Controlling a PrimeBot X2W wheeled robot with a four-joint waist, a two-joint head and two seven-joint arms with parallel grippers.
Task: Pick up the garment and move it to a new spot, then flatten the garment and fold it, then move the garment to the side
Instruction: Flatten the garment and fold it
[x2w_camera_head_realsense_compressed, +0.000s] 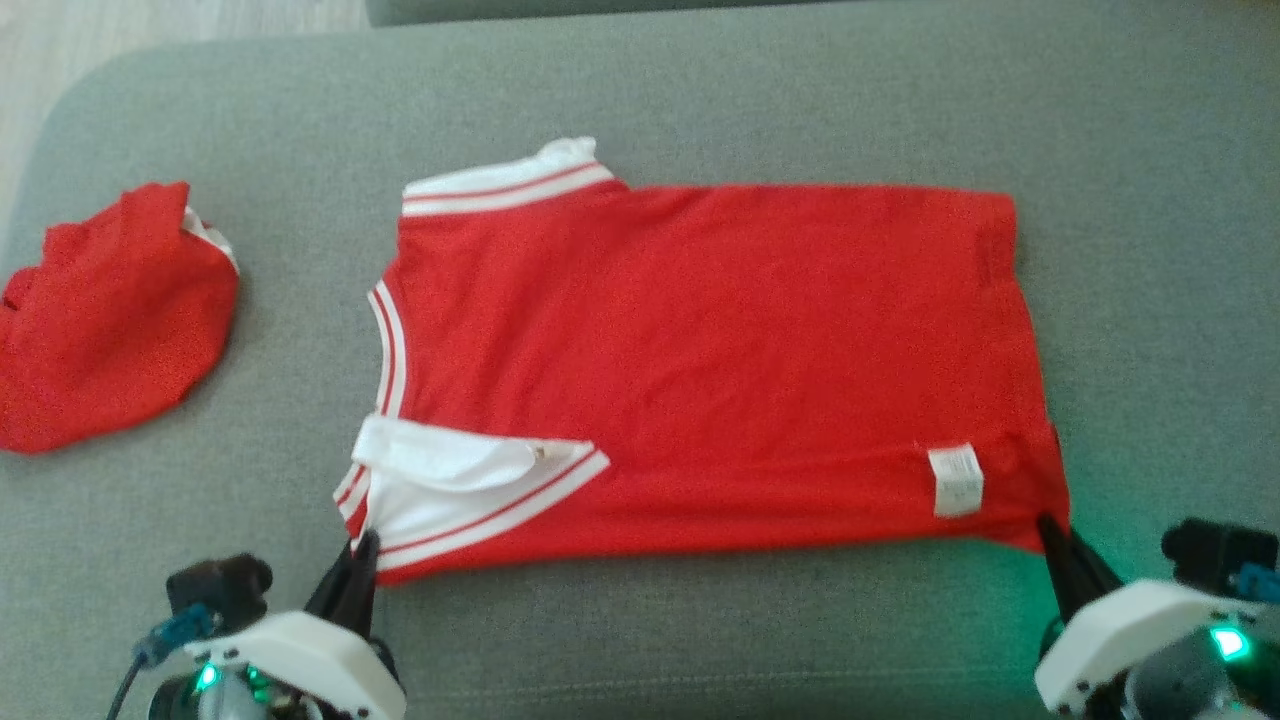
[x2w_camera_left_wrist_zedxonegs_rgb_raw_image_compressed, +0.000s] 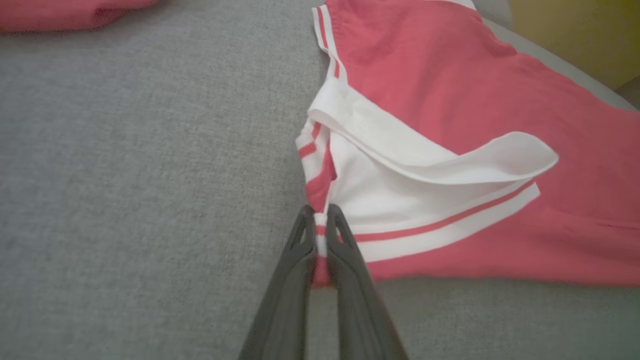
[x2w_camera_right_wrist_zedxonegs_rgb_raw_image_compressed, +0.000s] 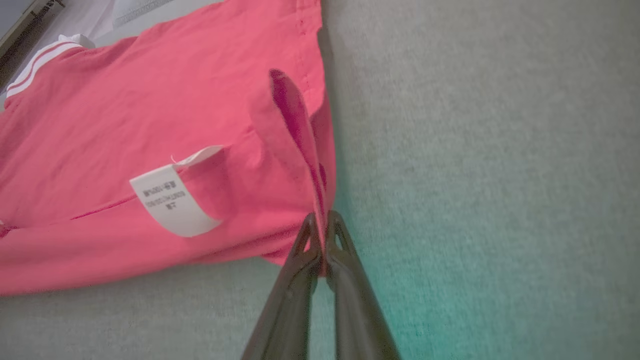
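Red bundled cloth lies well left of the garment, which is spread flat on the grey cushion. At the garment's near-left sleeve corner, the left fingers pinch tight on striped white trim, wrist low. At its near-right hem corner, the right fingers clamp red fabric, leaning inward.

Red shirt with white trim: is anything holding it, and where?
Yes: left gripper pinches the sleeve edge of the red white-trimmed shirt; right gripper pinches its hem corner.
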